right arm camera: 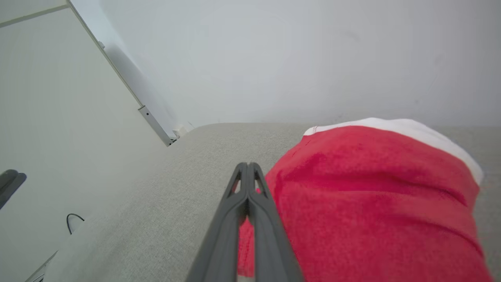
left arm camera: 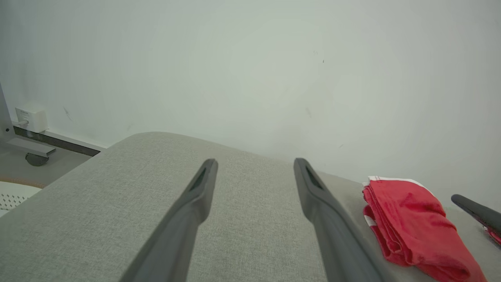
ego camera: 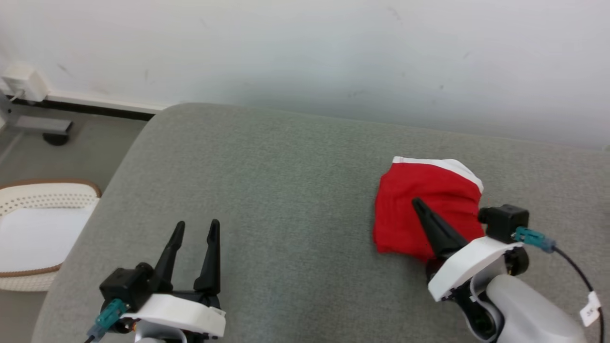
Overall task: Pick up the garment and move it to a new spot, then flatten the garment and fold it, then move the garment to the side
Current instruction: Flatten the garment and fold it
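Note:
The garment (ego camera: pixel 429 209) is a red cloth with a white band, folded into a compact stack on the right side of the grey cushion (ego camera: pixel 286 190). It also appears in the left wrist view (left arm camera: pixel 407 219) and the right wrist view (right arm camera: pixel 372 196). My right gripper (ego camera: pixel 418 202) is shut and lies over the garment's near right part. Its tips (right arm camera: pixel 247 166) are pressed together with no cloth seen between them. My left gripper (ego camera: pixel 198 224) stands open over bare cushion at the lower left, far from the garment, with nothing between its fingers (left arm camera: pixel 203 188).
A white perforated basket (ego camera: pixel 43 228) sits on the floor left of the cushion. The white wall (ego camera: pixel 333 57) runs just behind the cushion's far edge. A table leg with a caster (ego camera: pixel 52 136) stands at the far left.

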`<state>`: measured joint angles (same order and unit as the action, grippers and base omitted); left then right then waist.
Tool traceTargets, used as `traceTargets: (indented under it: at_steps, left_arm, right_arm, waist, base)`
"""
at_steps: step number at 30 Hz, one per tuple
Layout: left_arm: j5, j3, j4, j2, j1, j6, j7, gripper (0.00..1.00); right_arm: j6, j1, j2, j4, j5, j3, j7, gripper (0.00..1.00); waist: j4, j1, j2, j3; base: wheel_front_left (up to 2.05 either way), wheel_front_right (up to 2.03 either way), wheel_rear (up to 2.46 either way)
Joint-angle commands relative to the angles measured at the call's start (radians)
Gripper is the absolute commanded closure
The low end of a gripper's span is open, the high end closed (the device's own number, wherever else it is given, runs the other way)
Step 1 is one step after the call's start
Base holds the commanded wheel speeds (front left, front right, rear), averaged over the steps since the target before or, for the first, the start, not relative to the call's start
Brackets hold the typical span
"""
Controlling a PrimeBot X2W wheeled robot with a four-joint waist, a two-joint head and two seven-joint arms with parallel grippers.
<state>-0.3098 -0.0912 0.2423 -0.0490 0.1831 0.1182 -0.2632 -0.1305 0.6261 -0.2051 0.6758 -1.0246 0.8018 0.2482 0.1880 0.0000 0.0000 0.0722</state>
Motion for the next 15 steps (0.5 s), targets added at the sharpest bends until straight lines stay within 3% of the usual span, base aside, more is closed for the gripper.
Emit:
traceTargets:
  at_steps: [1, 3, 4, 5, 6, 7, 8, 15]
  left_arm:
    - [0.016, 0.007, -0.009, -0.004, -0.012, 0.001, -0.001, 0.0]
    - [0.024, 0.011, -0.017, -0.004, -0.015, 0.002, -0.001, 0.0]
    - [0.028, 0.013, -0.021, -0.004, -0.017, 0.003, -0.001, 0.0]
    - [0.032, 0.015, -0.025, -0.004, -0.018, 0.003, -0.001, 0.0]
    - [0.035, 0.02, -0.029, -0.004, -0.02, 0.002, -0.001, 0.0]
    - [0.036, 0.021, -0.031, -0.004, -0.021, 0.003, -0.001, 0.0]
    - [0.036, 0.025, -0.034, -0.004, -0.022, 0.004, -0.001, 0.0]
    - [0.051, 0.046, -0.053, -0.004, -0.025, 0.008, -0.001, 0.0]
  right_arm:
    - [0.0, -0.012, -0.023, -0.014, 0.02, -0.009, 0.01, 1.0]
    - [0.0, -0.019, -0.046, -0.037, 0.037, -0.035, 0.014, 1.0]
    - [0.0, -0.023, -0.057, -0.051, 0.053, -0.051, 0.016, 0.89]
    - [0.0, -0.028, -0.069, -0.064, 0.068, -0.071, 0.017, 0.67]
    - [0.0, -0.034, -0.079, -0.08, 0.085, -0.097, 0.016, 0.53]
    - [0.0, -0.042, -0.092, -0.096, 0.106, -0.127, 0.016, 0.09]
    - [0.0, -0.051, -0.1, -0.114, 0.129, -0.157, 0.016, 0.0]
    - [0.0, -0.16, -0.133, -0.251, 0.361, -0.404, 0.016, 0.0]
  waist:
    - [-0.022, 0.0, 0.0, -0.009]
    - [-0.039, 0.0, 0.0, -0.014]
    - [-0.048, 0.0, 0.0, -0.016]
    - [-0.058, 0.0, 0.0, -0.018]
    - [-0.069, 0.0, 0.0, -0.022]
    - [-0.079, 0.0, 0.0, -0.024]
    - [-0.091, 0.0, 0.0, -0.026]
    - [-0.165, 0.0, 0.0, -0.032]
  base:
    - [0.0, 0.0, 0.0]
    - [0.0, 0.0, 0.0]
    - [0.0, 0.0, 0.0]
    - [0.0, 0.0, 0.0]
    - [0.0, 0.0, 0.0]
    - [0.0, 0.0, 0.0]
    - [0.0, 0.0, 0.0]
    - [0.0, 0.0, 0.0]
